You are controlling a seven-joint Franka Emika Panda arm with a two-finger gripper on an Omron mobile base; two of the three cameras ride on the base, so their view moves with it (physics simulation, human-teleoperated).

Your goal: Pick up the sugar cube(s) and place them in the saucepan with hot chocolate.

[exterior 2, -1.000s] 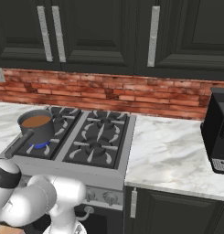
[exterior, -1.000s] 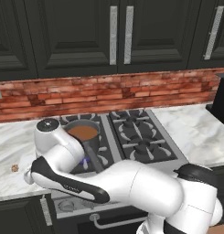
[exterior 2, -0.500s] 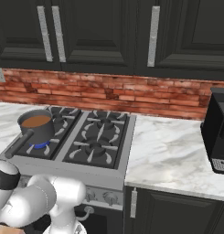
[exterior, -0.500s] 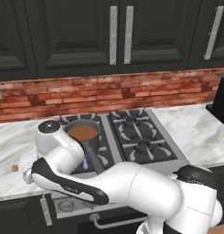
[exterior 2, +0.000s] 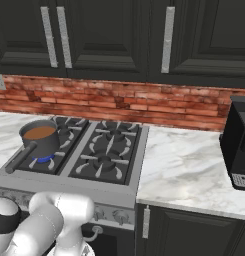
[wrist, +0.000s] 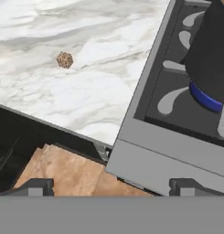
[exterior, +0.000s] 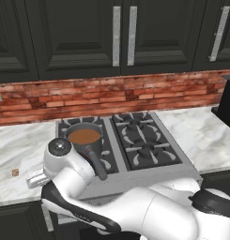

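A: We had a marble counter [exterior: 22, 150] running along a red brick backsplash [exterior: 111, 96], dark cabinets [exterior: 79, 37] overhead, and a four-burner stove [exterior: 121, 140] set into the middle.

B: And to the stove's right the counter carried on to a black appliance [exterior 2: 239, 145] at the far end, with a wide bare stretch of marble between them.

A: Left of the stove the marble was open too. One brown speckled cube [exterior: 15, 172] sat alone there, well apart from the stove's edge and nearer the counter's front lip.

B: The hand camera had that cube [wrist: 64, 60] on bare marble, with the stove's grey side running diagonally beside it and the counter's front edge dropping to dark cabinet fronts and wooden floor below.

A: The saucepan [exterior: 84, 137] stood upright on the front-left burner, full of orange-brown liquid.

B: Its long dark handle [exterior: 96, 161] pointed toward the stove's front edge, angled a little to the right in the left base view. From the right base view the handle [exterior 2: 20, 157] ran forward and left, over a blue flame ring.

A: The gripper [wrist: 111, 186]?

B: Jaws spread wide, nothing between them, held out past the counter's front edge near the stove's corner
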